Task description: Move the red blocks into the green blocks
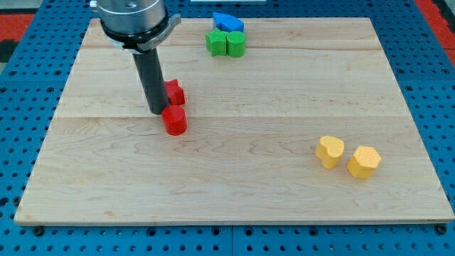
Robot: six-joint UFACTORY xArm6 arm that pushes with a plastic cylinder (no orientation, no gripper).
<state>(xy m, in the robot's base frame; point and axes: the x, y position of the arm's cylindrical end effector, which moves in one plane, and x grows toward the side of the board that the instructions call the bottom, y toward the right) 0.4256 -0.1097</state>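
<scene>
Two red blocks lie left of the board's middle: a red cylinder (174,120) and a red star-shaped block (173,92) just above it, partly hidden by the rod. My tip (157,112) stands at their left, touching or nearly touching the cylinder's upper left edge. Two green blocks (226,43) sit side by side at the view's top centre, with two blue blocks (227,21) right above them. The red blocks are well apart from the green ones.
Two yellow blocks (348,156) lie at the view's lower right. The wooden board (284,192) rests on a blue pegboard surface. The arm's body enters from the view's top left.
</scene>
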